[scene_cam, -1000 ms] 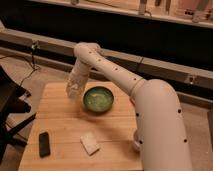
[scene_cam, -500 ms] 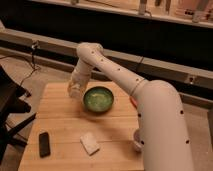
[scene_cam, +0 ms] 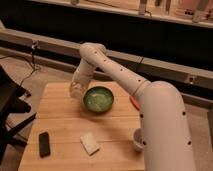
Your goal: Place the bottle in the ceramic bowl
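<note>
The bottle (scene_cam: 74,91) is gripped in the closed end effector (scene_cam: 76,89), well above the wooden tabletop (scene_cam: 60,122) at the ceramic bowl (scene_cam: 99,99)'s 9 o'clock. From the bowl, a pale block (scene_cam: 90,143) lies at 6, a black device (scene_cam: 44,144) at 7, a paper cup (scene_cam: 137,140) at 4

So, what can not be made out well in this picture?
Camera view:
1. The gripper, left of the ceramic bowl, blurs into the bottle, so the hold is unclear.
2. The cup is partly hidden by the arm.
3. The orange thing right of the bowl is mostly behind the arm.
</note>
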`<state>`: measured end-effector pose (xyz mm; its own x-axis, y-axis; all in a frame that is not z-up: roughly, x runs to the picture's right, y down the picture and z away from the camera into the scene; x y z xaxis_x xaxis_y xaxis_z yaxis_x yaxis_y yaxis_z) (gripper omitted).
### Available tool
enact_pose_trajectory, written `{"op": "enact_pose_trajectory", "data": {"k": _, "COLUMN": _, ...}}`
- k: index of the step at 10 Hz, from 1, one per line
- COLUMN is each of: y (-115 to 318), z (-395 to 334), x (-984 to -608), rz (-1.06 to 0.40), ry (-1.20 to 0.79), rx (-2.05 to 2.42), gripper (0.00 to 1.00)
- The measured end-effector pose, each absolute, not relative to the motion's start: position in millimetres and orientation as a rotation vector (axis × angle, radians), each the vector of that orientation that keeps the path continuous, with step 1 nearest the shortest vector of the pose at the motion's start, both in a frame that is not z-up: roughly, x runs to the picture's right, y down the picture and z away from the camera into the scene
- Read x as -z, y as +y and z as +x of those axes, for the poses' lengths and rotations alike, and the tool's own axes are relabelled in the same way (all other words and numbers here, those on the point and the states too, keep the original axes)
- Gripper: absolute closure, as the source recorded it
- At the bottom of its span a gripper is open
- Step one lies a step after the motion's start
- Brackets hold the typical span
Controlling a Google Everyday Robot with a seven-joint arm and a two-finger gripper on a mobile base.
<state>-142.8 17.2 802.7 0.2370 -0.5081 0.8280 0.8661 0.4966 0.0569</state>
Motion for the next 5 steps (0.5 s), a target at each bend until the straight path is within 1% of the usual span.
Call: {"op": "enact_pose_trajectory", "data": {"k": 5, "y": 16.9, "z": -135.6, "x": -804.2, "rz": -0.461, "ry": -0.926, "rx": 0.969, "gripper": 0.99}}
